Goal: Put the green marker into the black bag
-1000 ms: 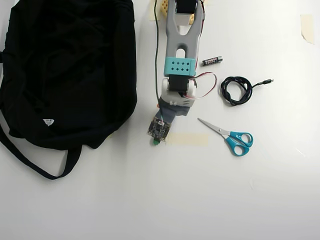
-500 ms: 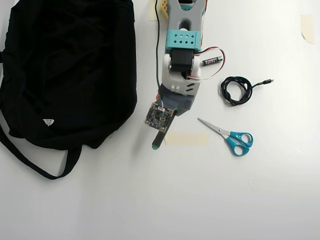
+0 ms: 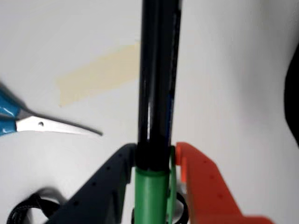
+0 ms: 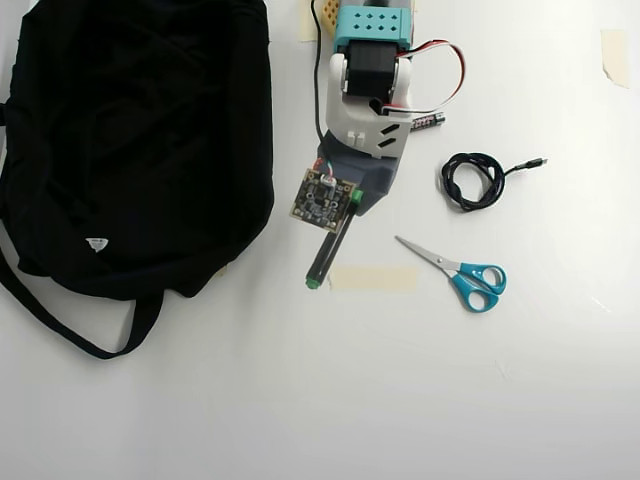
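White table (image 4: pixel 420 400), bearing all items. Large black fabric backpack (image 4: pixel 140 140) with long straps, slumped at the overhead view's left, the intended receptacle. Grey, white and teal arm, its fingers (image 3: pixel 156 161), one dark, one orange, clamped on the slim black-barrelled green marker (image 3: pixel 156 84) at the cap junction; barrel juts forward, apparently clear of the table for carrying, beside the backpack's right edge. Blue-handled scissors (image 4: pixel 460 272), coiled black cable (image 4: pixel 473 180), beige tape strip (image 4: pixel 385 278), small battery (image 4: pixel 428 120): idle bystanders.

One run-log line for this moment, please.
hand: shut on slim dark-barrelled green-capped marker | marker: beside large black fabric backpack, not inside | blue-handled scissors: untouched
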You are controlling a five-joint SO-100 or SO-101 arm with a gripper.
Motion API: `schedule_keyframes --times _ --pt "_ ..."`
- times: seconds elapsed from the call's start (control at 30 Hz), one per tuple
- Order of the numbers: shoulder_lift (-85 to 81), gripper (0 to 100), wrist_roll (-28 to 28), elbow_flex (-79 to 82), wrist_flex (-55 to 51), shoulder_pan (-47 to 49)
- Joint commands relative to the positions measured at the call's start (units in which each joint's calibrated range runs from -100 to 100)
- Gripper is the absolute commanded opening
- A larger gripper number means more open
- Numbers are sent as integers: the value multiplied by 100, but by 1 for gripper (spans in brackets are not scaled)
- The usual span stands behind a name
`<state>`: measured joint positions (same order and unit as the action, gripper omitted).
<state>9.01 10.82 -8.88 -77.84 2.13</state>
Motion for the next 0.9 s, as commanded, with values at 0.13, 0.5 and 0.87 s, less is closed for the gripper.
schedule_keyframes --times 0.13,0.5,0.87 --pt "-370 2 -311 -109 -28 94" --pt "-370 2 -500 -100 -200 41" --pt "-378 2 -484 -136 -209 -221"
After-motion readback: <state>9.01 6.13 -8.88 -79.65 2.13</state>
